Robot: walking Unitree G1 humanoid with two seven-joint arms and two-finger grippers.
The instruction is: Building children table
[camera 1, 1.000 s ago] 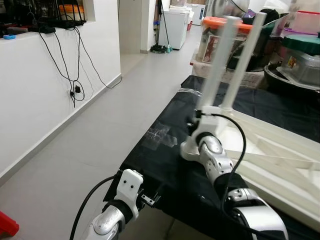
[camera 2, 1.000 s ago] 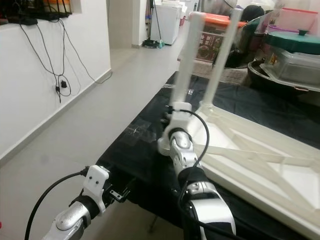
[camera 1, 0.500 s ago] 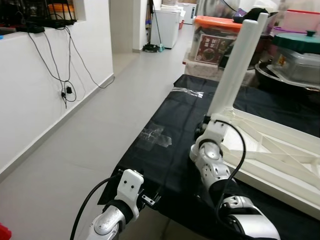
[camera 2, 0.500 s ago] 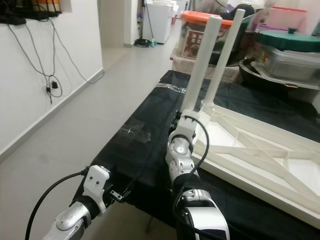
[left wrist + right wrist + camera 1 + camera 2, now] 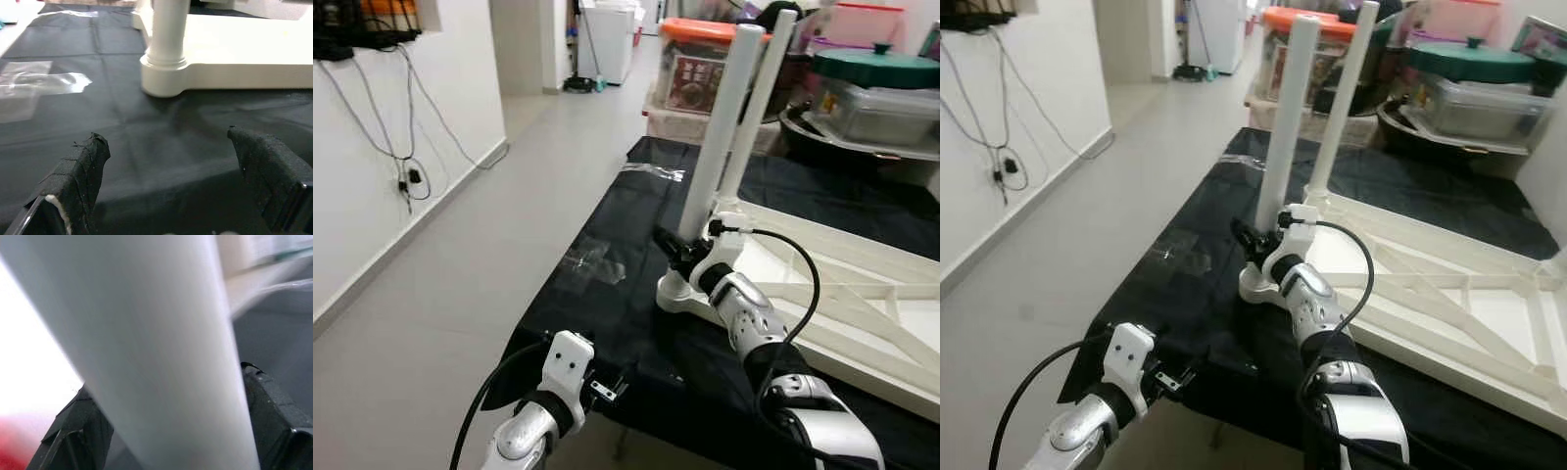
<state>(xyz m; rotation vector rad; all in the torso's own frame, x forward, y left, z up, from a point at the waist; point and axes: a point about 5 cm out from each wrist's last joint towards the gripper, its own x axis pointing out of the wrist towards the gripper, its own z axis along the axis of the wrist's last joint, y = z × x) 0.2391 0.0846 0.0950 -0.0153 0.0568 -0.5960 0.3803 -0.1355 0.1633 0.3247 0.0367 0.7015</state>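
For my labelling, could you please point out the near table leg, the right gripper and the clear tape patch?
near table leg [image 5: 717, 122], left eye view, mid-shaft.
right gripper [image 5: 672, 245], left eye view, fingertips at the leg.
clear tape patch [image 5: 590, 264], left eye view, its centre.

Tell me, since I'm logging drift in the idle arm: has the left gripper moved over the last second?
No. The left gripper hangs open at the same spot by the near edge of the black cloth as before.

I see the white children's table top [image 5: 822, 294] lying upside down on the black-covered table, two white legs [image 5: 715, 147] standing upright at its two left corners.
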